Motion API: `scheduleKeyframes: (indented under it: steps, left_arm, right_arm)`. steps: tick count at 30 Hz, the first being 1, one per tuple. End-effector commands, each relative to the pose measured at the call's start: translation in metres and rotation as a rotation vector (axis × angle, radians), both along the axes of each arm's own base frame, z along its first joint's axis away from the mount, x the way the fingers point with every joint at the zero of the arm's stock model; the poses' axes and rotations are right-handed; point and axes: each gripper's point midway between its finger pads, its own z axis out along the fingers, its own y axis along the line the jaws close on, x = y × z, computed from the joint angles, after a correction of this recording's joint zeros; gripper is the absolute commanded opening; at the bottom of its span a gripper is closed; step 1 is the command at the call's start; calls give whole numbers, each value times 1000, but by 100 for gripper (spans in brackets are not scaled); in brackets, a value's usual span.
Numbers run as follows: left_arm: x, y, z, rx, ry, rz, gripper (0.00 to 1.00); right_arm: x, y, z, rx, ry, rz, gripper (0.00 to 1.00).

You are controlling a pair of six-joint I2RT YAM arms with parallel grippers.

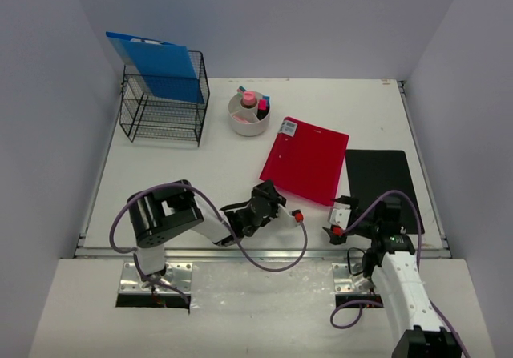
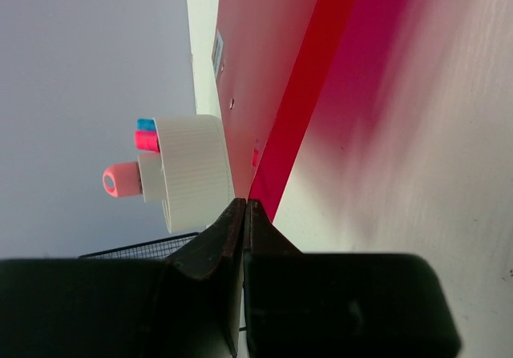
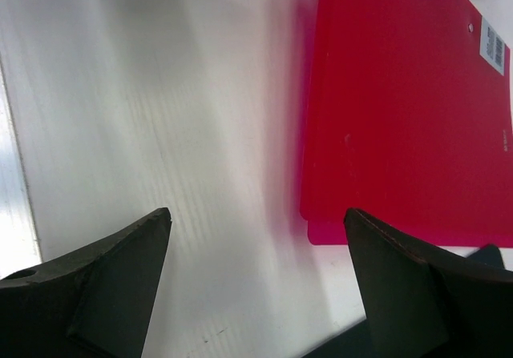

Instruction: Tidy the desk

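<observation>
The off-white desk holds a red folder right of centre, with a barcode label at its far left corner. My left gripper is shut on the folder's near left corner. In the left wrist view the fingertips pinch the folder's corner. My right gripper is open and empty above bare desk, near the folder's near right corner. The folder is held, its near edge raised off the desk.
A black wire rack holding a blue clipboard stands at the back left. A white cup of markers stands beside it and shows in the left wrist view. A black mat lies right of the folder. A silver rail edges the front.
</observation>
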Motion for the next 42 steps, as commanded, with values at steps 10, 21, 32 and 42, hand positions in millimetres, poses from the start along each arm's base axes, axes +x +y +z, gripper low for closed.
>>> scheduleKeyframes:
  steps: [10,21,32,42]
  left_arm:
    - [9,-16,37,-99,-13,0,0]
    - [10,-21,52,-130,3,0,0]
    - [0,9,90,-324,160,111,100]
    - [-44,60,231,-868,340,86,100]
  right_arm:
    - [40,5,-11,-193,-243,12,84]
    - [54,7,-14,-299,-358,23,33]
    - [64,25,33,-169,-327,29,0]
    - [58,58,143,55,-194,101,0]
